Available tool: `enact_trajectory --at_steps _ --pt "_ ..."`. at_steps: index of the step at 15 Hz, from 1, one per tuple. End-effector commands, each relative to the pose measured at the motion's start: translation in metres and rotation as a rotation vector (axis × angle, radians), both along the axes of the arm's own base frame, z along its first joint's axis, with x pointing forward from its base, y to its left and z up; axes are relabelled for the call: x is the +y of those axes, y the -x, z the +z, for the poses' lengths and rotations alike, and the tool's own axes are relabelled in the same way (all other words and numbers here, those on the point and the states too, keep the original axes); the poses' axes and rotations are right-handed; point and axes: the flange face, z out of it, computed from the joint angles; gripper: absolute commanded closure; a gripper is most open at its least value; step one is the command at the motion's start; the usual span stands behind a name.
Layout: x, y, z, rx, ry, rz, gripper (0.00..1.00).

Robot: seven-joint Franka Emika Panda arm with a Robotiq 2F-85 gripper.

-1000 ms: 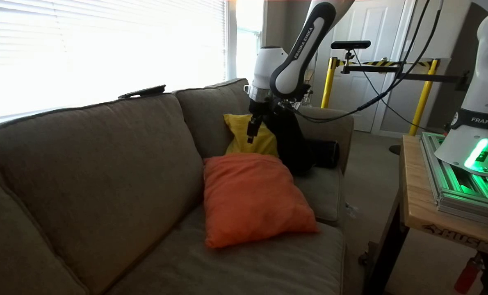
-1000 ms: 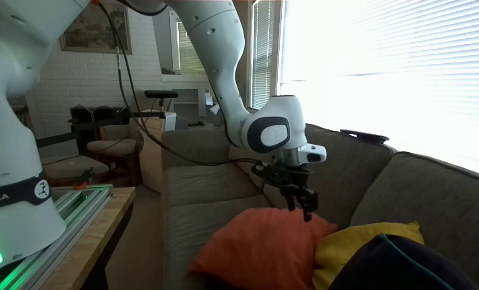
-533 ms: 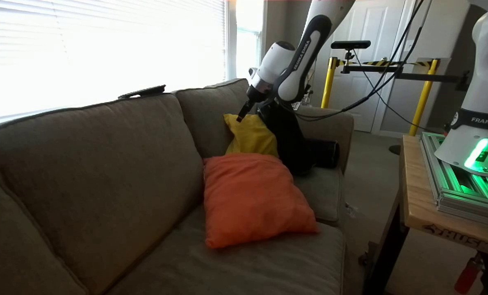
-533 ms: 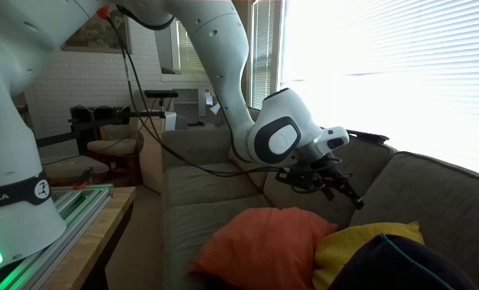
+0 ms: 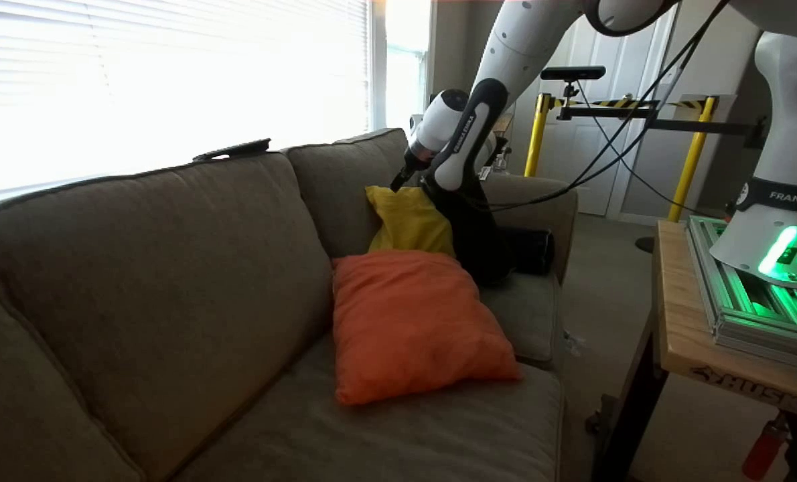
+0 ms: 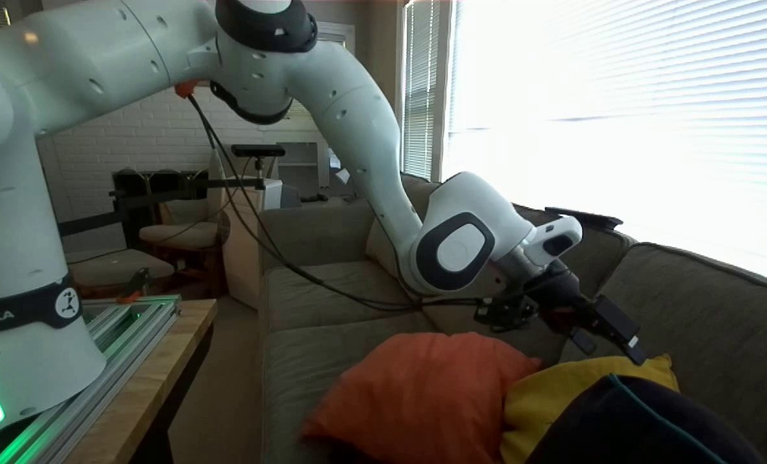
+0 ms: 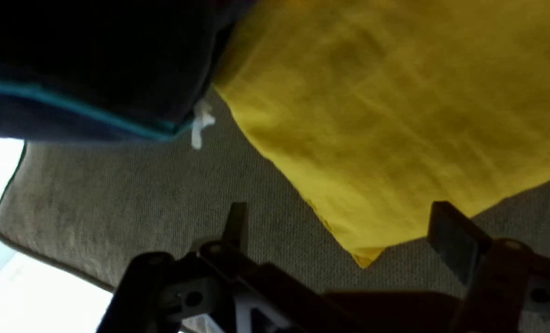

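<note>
My gripper (image 7: 339,222) is open and empty, its fingers wide apart. In the wrist view a corner of the yellow pillow (image 7: 395,115) points into the gap between them, with sofa fabric behind. In both exterior views the gripper (image 5: 398,183) (image 6: 610,348) is tilted toward the sofa back, close to the top corner of the yellow pillow (image 5: 410,221) (image 6: 551,386). Whether it touches cannot be told. An orange pillow (image 5: 418,328) (image 6: 428,393) lies in front of the yellow one. A dark pillow with teal piping (image 7: 94,60) (image 6: 628,425) is beside it.
The brown sofa (image 5: 171,268) (image 6: 712,309) has a tall back, with a flat dark object (image 5: 234,150) (image 6: 583,218) on top. A small white tag (image 7: 202,122) shows by the dark pillow. The robot's base stands on a wooden table (image 5: 680,294). Cables (image 6: 332,287) hang along the arm.
The gripper has swung from pointing down to tilting toward the sofa back. It has moved over to the yellow pillow's corner, and has risen. The pillows have not moved.
</note>
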Motion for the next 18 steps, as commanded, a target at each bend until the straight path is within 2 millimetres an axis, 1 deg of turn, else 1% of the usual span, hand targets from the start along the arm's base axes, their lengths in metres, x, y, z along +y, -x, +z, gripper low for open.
enact_trajectory --at_steps 1,3,6,7,8,9,13,14,15,18 --pt "0.008 -0.007 -0.034 0.08 -0.008 -0.127 0.0" --pt "0.013 -0.009 -0.051 0.147 -0.045 -0.172 0.0" --pt "0.017 -0.012 -0.067 0.17 -0.082 -0.195 0.0" --pt "0.019 -0.013 -0.073 0.169 -0.099 -0.193 0.25" --pt "0.02 -0.015 -0.078 0.166 -0.118 -0.188 0.28" --pt "0.021 -0.016 -0.084 0.16 -0.139 -0.186 0.34" --pt "0.022 -0.018 -0.097 0.157 -0.203 -0.191 0.64" --pt "0.024 -0.019 -0.096 0.156 -0.216 -0.193 0.7" --pt "0.025 -0.019 -0.094 0.152 -0.225 -0.195 0.78" --pt "0.038 -0.017 -0.073 0.143 -0.27 -0.194 0.98"
